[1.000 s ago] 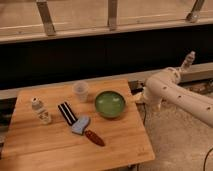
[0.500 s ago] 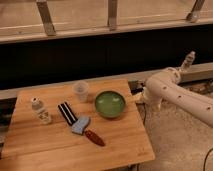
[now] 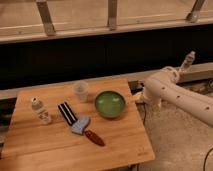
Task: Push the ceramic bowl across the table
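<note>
Parking our gripper (image 3: 138, 98) right of the ceramic bowl (image 3: 110, 104), at the table (image 3: 45, 145) edge, suits a leftward push; open or closed, we cannot tell.

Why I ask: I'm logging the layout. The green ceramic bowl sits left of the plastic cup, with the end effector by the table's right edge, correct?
Not quite. The camera view shows the ceramic bowl to the right of the plastic cup, not left of it. The rest holds: the end effector is by the right edge of the table.
</note>
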